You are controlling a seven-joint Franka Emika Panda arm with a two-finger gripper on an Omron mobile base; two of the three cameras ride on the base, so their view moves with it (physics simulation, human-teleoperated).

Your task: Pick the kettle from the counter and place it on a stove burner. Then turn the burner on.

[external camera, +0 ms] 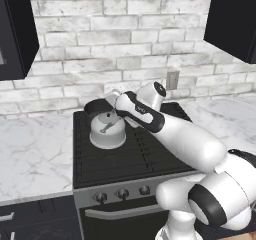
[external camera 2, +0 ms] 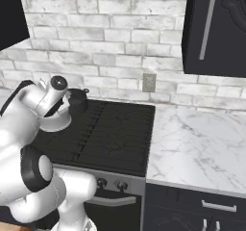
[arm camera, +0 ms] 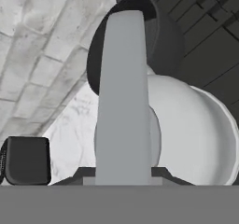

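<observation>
Kettle [external camera: 107, 130], pinched at its handle [arm camera: 123, 97] by the claw [external camera: 116, 115], sits just beside the pot [external camera: 98, 107] and could bump it if released crooked.

The arm [external camera 2: 29, 109] hides little of the kettle [external camera 2: 54, 124]; the pot [arm camera: 161, 36] is half behind its handle [arm camera: 122, 97].

You are looking at a glossy white kettle [external camera: 107, 132] sitting on matt black cast-iron grates [external camera: 130, 156], flanked by polished, grey-veined white marble counter [external camera: 32, 156].
</observation>
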